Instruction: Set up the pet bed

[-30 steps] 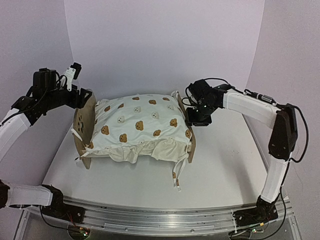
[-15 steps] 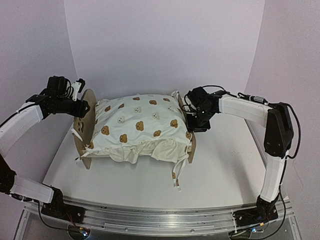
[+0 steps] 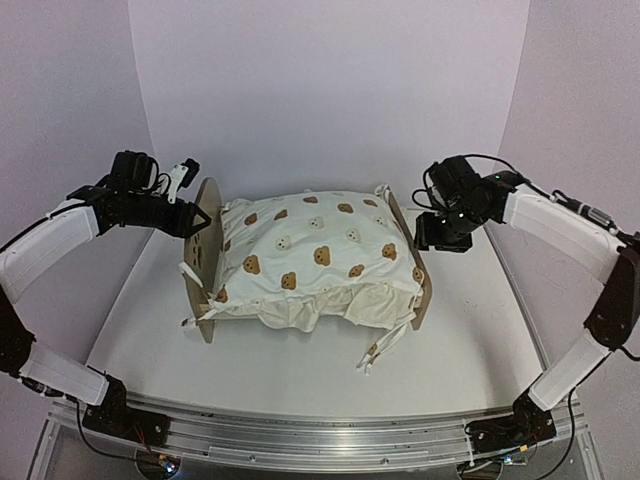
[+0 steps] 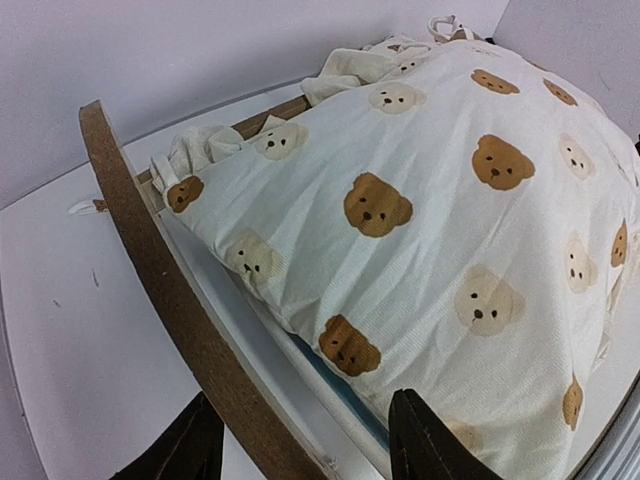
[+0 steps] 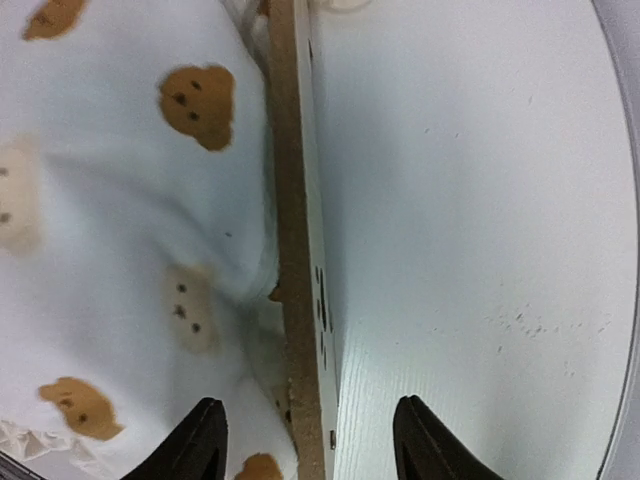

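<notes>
The pet bed stands mid-table, its cream bear-print duvet (image 3: 320, 250) heaped between two light-wood end boards. My left gripper (image 3: 193, 216) is at the left end board (image 3: 207, 250). In the left wrist view it (image 4: 305, 450) is open and straddles that board's edge (image 4: 190, 320), with a strip of blue base (image 4: 340, 385) showing under the duvet (image 4: 450, 200). My right gripper (image 3: 428, 232) is at the right end board (image 3: 417, 275). In the right wrist view it (image 5: 310, 445) is open, a finger on either side of the board (image 5: 300, 300), touching neither face.
Tie strings (image 3: 378, 352) trail from the bed's front right corner onto the white table (image 3: 300, 370). More ties hang at the front left corner (image 3: 190, 322). The white backdrop curves up close behind the bed.
The bed has shifted to the right across the table, and both grippers have gone with its end boards. My left jaws have narrowed; my right jaws have widened.
</notes>
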Motion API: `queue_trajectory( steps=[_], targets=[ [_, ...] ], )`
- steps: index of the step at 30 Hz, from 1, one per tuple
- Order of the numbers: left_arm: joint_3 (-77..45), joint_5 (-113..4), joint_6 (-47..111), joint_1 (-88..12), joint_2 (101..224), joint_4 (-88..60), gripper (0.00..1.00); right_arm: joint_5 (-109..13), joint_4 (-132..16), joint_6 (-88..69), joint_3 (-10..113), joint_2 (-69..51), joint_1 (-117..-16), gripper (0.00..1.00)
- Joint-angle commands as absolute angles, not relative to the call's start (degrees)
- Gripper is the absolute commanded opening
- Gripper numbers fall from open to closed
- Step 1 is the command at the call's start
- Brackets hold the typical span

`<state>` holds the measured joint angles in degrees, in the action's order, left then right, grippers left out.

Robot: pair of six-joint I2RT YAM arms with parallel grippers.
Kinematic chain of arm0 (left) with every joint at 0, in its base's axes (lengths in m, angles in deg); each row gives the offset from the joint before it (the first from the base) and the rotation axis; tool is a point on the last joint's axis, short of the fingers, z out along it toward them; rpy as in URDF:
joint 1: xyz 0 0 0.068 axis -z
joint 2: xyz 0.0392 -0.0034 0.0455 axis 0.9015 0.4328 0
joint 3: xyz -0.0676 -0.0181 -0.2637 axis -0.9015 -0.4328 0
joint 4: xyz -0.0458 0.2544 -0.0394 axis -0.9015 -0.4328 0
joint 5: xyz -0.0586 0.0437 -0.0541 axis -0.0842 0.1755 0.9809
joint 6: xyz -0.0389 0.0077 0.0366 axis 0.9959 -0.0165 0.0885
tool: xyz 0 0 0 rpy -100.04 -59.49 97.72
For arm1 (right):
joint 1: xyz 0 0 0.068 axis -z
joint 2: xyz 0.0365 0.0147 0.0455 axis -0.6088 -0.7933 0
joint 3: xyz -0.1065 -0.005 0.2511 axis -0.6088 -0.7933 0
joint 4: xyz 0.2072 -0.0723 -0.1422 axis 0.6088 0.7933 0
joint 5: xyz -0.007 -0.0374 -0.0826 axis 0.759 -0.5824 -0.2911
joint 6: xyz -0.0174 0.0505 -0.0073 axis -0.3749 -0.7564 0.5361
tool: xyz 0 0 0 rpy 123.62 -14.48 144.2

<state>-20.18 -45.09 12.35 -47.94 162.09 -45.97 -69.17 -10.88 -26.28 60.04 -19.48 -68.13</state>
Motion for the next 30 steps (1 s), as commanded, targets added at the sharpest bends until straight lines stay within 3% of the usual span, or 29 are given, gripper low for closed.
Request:
queue_trajectory(
  steps=[1, 4, 8, 16, 25, 30],
  targets=[
    [-15.0, -34.6, 12.6, -40.7, 166.9, -46.7, 0.55, -76.3, -8.6, -24.6, 59.1, -10.2, -67.7, 0.62],
    [-10.9, -32.7, 14.3, -40.5, 170.2, -46.8, 0.57, -76.4, -8.4, -23.1, 59.4, -7.2, -67.7, 0.62],
    [-5.1, -33.2, 12.9, -40.5, 173.0, -47.8, 0.61, -62.7, -10.2, -19.3, 63.1, -7.9, -69.0, 0.55],
    [1.5, -36.6, 12.2, -42.3, 169.1, -54.3, 0.77, -51.0, -18.8, -2.0, 82.3, -27.8, -90.7, 0.51],
    [-9.9, -42.8, 16.1, -49.2, 158.1, -55.0, 0.82, -38.3, -34.0, 0.2, 98.6, -48.2, -98.7, 0.49],
    [-16.6, -42.5, 17.1, -50.5, 154.3, -54.2, 0.81, -38.5, -35.8, -0.7, 98.5, -51.3, -99.0, 0.44]
  ],
)
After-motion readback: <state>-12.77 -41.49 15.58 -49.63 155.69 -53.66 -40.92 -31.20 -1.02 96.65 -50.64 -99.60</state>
